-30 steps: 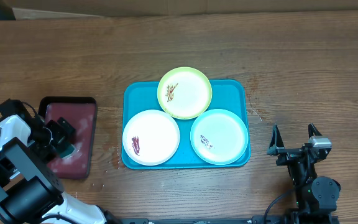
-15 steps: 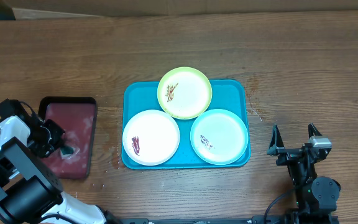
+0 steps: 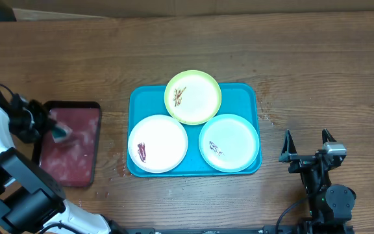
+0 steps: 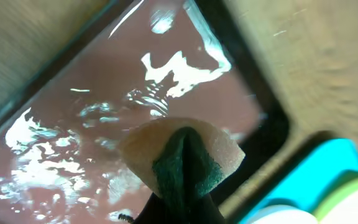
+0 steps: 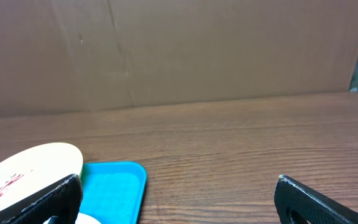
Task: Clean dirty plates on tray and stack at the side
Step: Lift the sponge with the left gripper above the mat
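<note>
Three plates lie on the teal tray (image 3: 143, 99): a yellow-green plate (image 3: 193, 97) at the back, a white plate (image 3: 158, 143) front left with a red smear, and a pale mint plate (image 3: 229, 142) front right with a dark smear. Left of the tray, my left gripper (image 3: 52, 132) is shut on a sponge (image 3: 60, 134). In the left wrist view the sponge (image 4: 182, 155) is folded, tan with a green face, pinched in the left gripper (image 4: 179, 208). My right gripper (image 3: 307, 144) stands open and holds nothing, right of the tray. The right wrist view shows that gripper (image 5: 176, 199) facing bare wood.
A smaller dark red, black-rimmed tray (image 3: 70, 153) lies under the sponge, its floor (image 4: 67, 155) wet and shiny. The teal tray's corner (image 5: 114, 186) and the yellow-green plate (image 5: 30, 168) lie left of the right gripper. A cardboard wall stands behind the table.
The left gripper has shut on the sponge and carried it from the red tray's middle toward its far left part. The right arm and the plates have not moved.
</note>
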Robot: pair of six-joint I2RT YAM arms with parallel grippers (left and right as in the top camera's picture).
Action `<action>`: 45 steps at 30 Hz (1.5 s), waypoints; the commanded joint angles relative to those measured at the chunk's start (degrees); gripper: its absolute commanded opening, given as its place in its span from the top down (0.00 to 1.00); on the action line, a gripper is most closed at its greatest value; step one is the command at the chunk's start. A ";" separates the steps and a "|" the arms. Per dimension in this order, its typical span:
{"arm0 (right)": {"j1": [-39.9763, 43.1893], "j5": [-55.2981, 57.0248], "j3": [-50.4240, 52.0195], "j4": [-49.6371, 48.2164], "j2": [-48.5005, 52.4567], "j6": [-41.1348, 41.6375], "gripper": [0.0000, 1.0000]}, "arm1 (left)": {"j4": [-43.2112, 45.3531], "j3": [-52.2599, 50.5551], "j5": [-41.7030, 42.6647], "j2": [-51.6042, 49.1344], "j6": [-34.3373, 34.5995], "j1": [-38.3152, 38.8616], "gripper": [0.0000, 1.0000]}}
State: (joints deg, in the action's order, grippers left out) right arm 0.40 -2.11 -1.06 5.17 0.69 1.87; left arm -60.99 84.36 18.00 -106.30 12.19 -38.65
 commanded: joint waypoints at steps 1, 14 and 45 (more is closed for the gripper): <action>0.31 0.57 0.59 -0.35 -0.52 -0.20 0.00 | -1.29 3.43 3.82 1.22 -0.24 0.20 0.96; 0.31 0.57 0.59 -0.35 -0.52 -0.20 0.00 | 3.39 -5.51 -1.51 1.11 -3.04 1.81 0.96; 0.31 0.57 0.59 -0.35 -0.52 -0.20 0.00 | -5.99 11.85 -18.18 6.14 5.20 7.32 0.96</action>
State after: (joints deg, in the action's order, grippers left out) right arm 0.40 -2.09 -1.06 5.15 0.62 1.85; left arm -67.40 93.17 4.12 -104.92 13.61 -31.94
